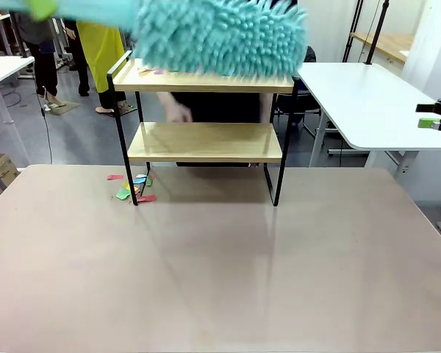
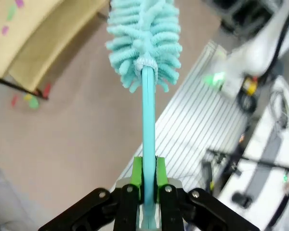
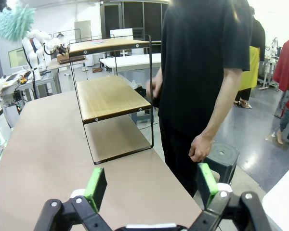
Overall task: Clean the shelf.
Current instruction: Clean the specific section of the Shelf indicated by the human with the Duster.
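Above the table (image 2: 77, 139), left fingers (image 2: 137, 174) clamp duster handle (image 2: 148, 120); right fingers (image 3: 95, 186) spread, empty.

Teal duster (image 1: 220, 37), light-wood shelf (image 1: 206, 141) w/ blk frame.

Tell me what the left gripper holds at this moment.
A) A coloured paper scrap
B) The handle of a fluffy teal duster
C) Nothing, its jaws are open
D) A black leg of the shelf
B: in the left wrist view the left gripper is shut on the thin teal handle of the duster. In the front view the duster's fluffy head appears at the level of the top board of the shelf.
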You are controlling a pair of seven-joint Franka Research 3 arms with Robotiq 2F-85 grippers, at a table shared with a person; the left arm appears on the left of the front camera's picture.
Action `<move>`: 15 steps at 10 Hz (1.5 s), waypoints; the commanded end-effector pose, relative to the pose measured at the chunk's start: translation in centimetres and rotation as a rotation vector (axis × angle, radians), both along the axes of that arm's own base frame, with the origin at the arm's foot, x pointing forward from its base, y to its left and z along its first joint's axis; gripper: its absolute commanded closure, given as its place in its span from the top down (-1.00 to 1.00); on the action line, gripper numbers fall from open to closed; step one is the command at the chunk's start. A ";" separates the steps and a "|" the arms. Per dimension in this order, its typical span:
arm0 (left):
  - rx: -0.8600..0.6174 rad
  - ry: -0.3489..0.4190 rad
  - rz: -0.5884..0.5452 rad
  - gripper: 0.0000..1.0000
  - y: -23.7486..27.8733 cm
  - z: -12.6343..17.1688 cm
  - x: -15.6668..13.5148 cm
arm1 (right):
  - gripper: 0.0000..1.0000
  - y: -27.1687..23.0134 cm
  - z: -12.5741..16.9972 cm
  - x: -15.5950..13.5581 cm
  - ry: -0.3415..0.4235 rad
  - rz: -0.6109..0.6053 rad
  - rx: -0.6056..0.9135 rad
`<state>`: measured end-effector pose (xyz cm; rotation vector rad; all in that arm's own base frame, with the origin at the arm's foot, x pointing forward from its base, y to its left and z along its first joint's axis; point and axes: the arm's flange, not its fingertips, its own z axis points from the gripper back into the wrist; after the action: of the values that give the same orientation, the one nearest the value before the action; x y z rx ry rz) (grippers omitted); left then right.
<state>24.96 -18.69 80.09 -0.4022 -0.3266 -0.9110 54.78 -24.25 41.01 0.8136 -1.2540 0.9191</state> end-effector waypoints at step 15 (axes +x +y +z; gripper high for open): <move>0.077 -0.244 0.811 -0.74 -29.9 -1.3 6.6 | 1.00 0.3 0.4 0.0 -0.007 0.003 -0.001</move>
<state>30.52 -45.97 75.97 -0.0466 -0.6392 -0.2020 54.80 -24.24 41.04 0.8134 -1.2544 0.9197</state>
